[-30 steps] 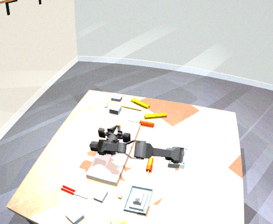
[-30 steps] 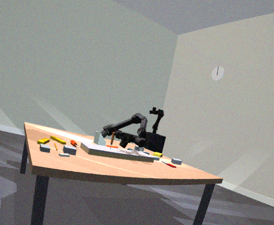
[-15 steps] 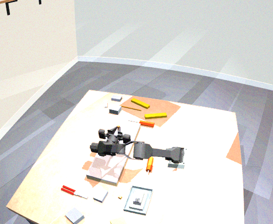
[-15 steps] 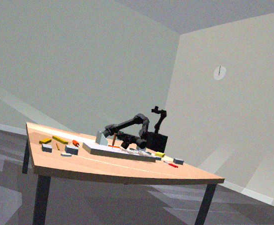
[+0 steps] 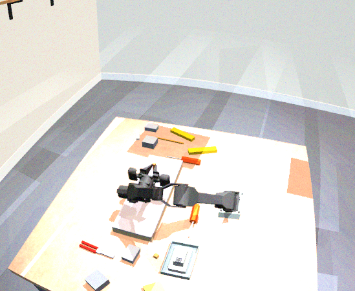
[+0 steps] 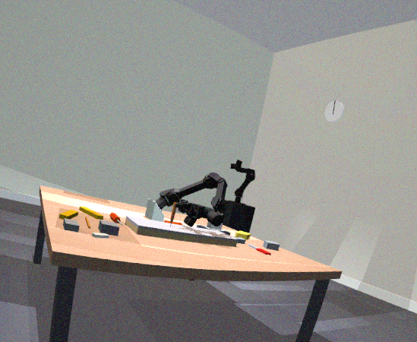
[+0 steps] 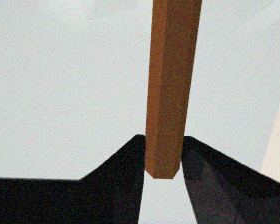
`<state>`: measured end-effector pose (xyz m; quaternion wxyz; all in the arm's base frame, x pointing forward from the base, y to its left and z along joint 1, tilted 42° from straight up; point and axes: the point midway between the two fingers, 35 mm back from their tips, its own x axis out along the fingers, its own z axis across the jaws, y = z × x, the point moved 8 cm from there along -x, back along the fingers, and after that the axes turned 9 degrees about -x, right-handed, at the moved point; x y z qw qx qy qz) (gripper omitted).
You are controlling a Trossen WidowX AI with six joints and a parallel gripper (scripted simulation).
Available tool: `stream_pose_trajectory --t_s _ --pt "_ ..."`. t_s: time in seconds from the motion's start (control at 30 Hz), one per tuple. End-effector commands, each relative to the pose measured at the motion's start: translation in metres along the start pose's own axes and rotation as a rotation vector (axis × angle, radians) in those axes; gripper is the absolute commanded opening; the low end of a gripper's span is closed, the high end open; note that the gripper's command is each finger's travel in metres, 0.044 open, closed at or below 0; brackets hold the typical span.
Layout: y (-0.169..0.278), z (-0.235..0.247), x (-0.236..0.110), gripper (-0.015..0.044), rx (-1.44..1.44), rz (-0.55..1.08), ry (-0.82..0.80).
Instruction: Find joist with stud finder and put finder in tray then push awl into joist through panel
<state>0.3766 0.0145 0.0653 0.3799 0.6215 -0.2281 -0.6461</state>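
My gripper (image 5: 152, 169) (image 6: 171, 201) (image 7: 162, 144) is shut on the awl (image 6: 173, 213) (image 7: 171, 85), a brown wooden bar that points straight down in the top and exterior views. It hangs over the far part of the pale floor panel (image 5: 145, 223) (image 6: 178, 231); the tip is at or just above the surface, and I cannot tell if it touches. In the wrist view the awl runs up the middle between my two dark fingers with the pale panel behind it. The stud finder (image 5: 181, 260) lies in the light blue tray (image 5: 169, 255) near the table's front edge.
An orange screwdriver (image 5: 194, 213) lies right of the panel, another (image 5: 191, 160) beyond it. Yellow blocks (image 5: 182, 134) (image 5: 202, 150) and grey blocks (image 5: 150, 141) (image 5: 151, 127) lie at the back. A red-handled tool (image 5: 90, 246) and grey blocks (image 5: 130, 253) (image 5: 96, 280) lie in front.
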Motion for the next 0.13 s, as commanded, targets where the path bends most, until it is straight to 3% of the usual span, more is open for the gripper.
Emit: stream_pose_trajectory --t_s 0.0,0.1 --pt "0.0002 0.0 -0.0001 0.0 0.0 0.0 0.0" --pt "0.0002 0.0 -0.0001 0.0 0.0 0.0 0.0"
